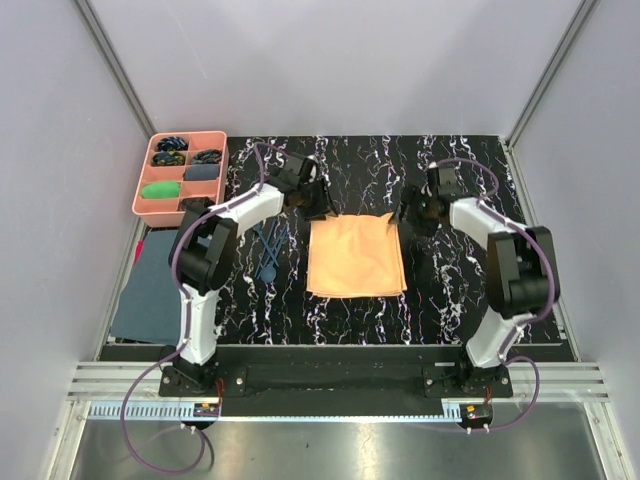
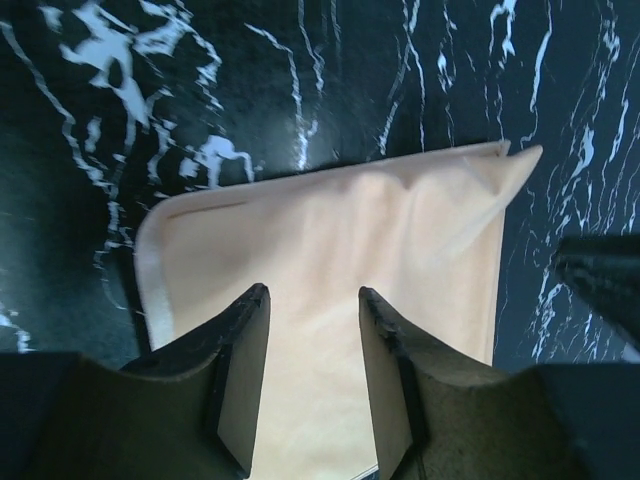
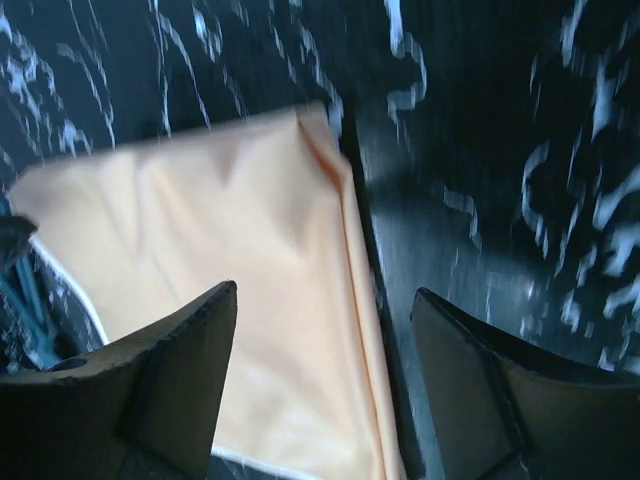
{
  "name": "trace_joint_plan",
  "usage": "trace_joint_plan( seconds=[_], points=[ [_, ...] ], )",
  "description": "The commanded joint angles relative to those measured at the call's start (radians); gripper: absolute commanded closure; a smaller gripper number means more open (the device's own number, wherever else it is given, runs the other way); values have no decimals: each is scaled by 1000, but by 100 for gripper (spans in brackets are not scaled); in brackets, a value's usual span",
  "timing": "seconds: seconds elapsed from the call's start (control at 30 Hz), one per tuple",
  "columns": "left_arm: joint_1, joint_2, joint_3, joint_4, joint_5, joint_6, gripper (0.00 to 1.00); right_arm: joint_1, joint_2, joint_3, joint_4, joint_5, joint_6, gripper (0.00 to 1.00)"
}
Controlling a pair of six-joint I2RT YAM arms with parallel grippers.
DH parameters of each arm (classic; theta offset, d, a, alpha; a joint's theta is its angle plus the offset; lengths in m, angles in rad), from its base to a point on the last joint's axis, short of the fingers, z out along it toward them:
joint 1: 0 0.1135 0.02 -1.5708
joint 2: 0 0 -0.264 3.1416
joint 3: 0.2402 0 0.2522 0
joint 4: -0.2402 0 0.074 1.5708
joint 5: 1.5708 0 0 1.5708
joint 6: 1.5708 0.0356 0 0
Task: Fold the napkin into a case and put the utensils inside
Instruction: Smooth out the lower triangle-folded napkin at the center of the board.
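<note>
At the far left a dark blue-grey cloth sheet [image 1: 150, 285] lay on the black marbled surface [image 1: 450, 300], with a pink compartment tray [image 1: 181, 176] behind it holding small coloured bundles. Next came the utensils [image 1: 268, 252], slim dark blue pieces lying together on the surface, just beside the left arm and a little apart from the napkin's left edge. The left fingers [image 1: 312, 197] hung over the napkin's far left corner, about half open, with the fabric showing through the gap and nothing clamped between them. The napkin [image 1: 355, 256] lay flat in the middle of the surface between the two arms, a peach-orange, roughly square shape with layered edges showing along its near side. The right fingers [image 1: 421, 208] stood at the napkin's far right corner, spread wide over its right edge and holding nothing.
</note>
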Motion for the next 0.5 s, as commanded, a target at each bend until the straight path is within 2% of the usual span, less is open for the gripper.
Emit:
trace_joint_plan(
  seconds=[0.0, 0.07, 0.2, 0.4, 0.47],
  points=[
    [30, 3, 47, 16, 26, -10, 58, -9, 128, 160, 19, 57, -85, 24],
    [35, 10, 48, 16, 21, -13, 59, -10, 185, 212, 17, 36, -99, 27],
    [50, 38, 53, 16, 14, -16, 64, -13, 239, 245, 31, -9, -110, 40],
    [58, 78, 54, 16, 8, -25, 70, -16, 271, 237, 72, -22, -108, 48],
    [61, 90, 53, 9, 0, -29, 73, -21, 285, 248, 89, -32, -99, 58]
  ],
)
